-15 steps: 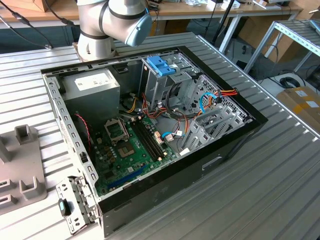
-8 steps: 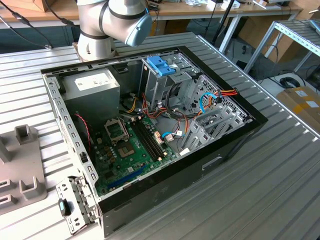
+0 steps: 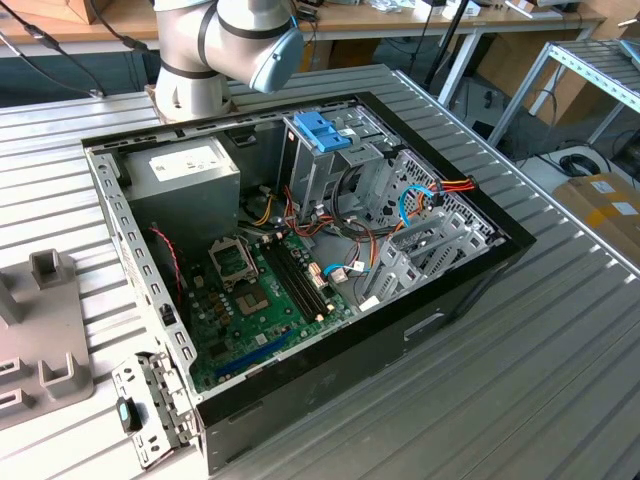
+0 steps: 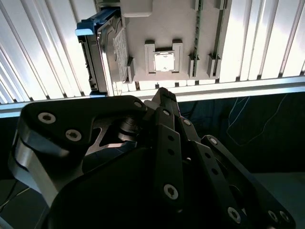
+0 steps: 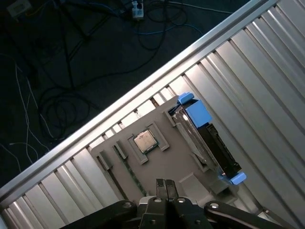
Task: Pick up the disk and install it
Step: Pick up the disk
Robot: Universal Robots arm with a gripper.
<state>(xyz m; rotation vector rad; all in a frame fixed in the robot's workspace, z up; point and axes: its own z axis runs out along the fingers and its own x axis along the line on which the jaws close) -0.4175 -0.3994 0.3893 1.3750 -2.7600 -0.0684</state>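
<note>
Blue-framed disk [image 5: 214, 145] on edge in grey holder [image 5: 159, 167] — face barely seen, pincer [image 5: 166, 185] closed, empty

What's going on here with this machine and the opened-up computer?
A robot arm is meant to fit a disk into the open computer case. Right now its gripper, shut and empty, hovers near a grey holder on the table, where the blue-framed disk stands on edge, not yet picked up.

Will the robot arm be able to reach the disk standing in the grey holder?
Probably yes. The disk stands on edge in the grey holder with its blue-framed edge bare, nothing between it and the jaws. The jaws look shut, though.
</note>
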